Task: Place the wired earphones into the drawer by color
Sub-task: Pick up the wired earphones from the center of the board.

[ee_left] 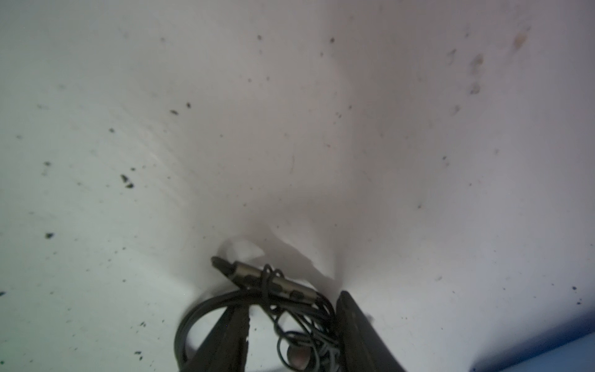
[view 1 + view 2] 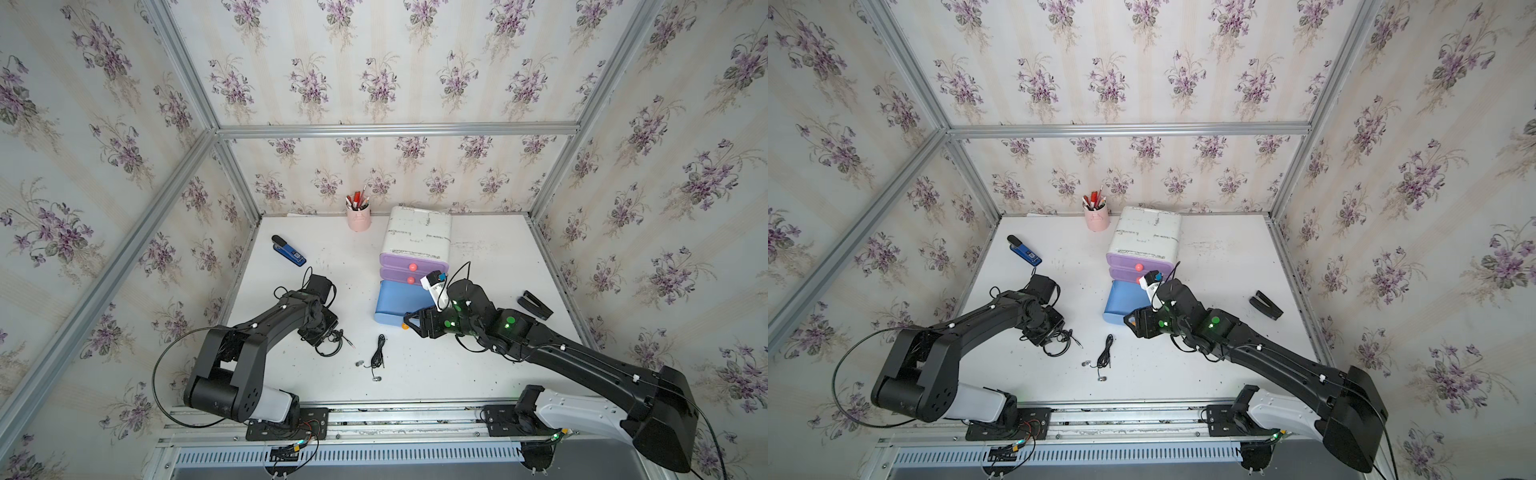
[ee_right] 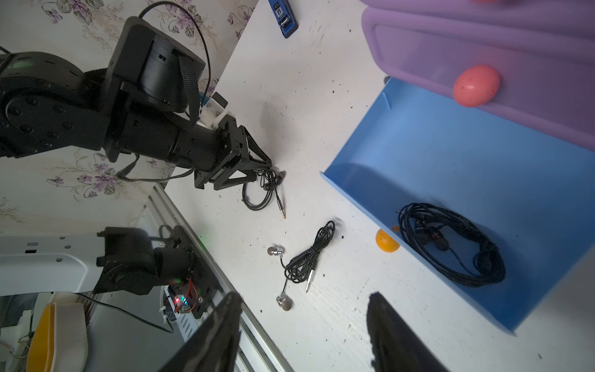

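A tangled black bundle of wired earphones (image 1: 289,309) lies on the white table, and my left gripper (image 1: 291,302) stands open, its jaws either side of the bundle. The cables press against one finger, and a loop runs outside the other. In both top views this bundle (image 2: 332,347) peeks out beside the left gripper (image 2: 323,340). Another black set with silver buds (image 2: 377,353) (image 3: 309,257) lies loose at mid-table. The drawer (image 2: 415,237) has its light blue drawer (image 3: 450,145) pulled out, with a black coil (image 3: 450,244) inside. My right gripper (image 3: 306,298) hangs open and empty by that drawer's front.
A pink pen cup (image 2: 358,218) stands at the back beside the drawer unit. A blue stapler (image 2: 289,250) lies back left and a black stapler (image 2: 535,305) at the right. The two purple drawers (image 2: 411,264) are shut. The orange knob (image 3: 386,241) sticks out near the right gripper.
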Controlling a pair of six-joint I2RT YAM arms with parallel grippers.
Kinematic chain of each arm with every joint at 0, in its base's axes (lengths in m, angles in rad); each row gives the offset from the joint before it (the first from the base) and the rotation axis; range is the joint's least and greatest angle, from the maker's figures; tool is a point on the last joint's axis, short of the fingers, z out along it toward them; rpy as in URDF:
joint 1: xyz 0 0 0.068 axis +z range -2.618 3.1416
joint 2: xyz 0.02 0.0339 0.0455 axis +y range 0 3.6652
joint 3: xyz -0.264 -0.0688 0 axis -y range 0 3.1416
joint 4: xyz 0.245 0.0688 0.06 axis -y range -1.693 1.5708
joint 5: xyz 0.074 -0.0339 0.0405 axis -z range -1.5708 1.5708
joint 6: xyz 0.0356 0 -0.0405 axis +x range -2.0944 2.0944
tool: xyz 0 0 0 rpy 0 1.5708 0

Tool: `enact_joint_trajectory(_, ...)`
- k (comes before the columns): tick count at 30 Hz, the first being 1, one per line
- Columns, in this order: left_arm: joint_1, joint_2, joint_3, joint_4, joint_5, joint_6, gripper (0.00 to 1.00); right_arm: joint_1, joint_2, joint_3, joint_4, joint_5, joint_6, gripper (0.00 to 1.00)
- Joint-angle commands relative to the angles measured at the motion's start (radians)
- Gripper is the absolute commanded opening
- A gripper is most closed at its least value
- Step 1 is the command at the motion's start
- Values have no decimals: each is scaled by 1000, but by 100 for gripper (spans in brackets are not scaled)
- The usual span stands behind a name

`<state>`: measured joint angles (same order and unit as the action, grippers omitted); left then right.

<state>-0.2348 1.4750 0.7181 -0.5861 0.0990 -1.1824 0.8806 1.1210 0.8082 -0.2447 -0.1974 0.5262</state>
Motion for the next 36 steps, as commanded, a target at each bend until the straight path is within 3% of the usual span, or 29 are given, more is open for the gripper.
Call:
enact_joint_trajectory(1, 3, 9, -9, 74, -21, 52, 38, 1, 2, 4, 14, 13, -5, 65)
enact_joint_trajectory(11, 5, -26, 14, 71, -37, 106, 16, 1, -1, 2, 13, 23, 1, 65)
enact_joint_trajectory(17, 6, -96, 14, 78, -20, 136, 9, 1, -3, 3, 12, 26, 3, 65)
enact_joint_trajectory(26, 6, -262, 17, 49, 74, 193, 8, 2, 15, 5, 65, -16, 23, 66)
enact_joint_trajectory(36, -23, -487, 61, 19, 254, 151, 10, 10, 69, 3, 315, -203, 4, 69)
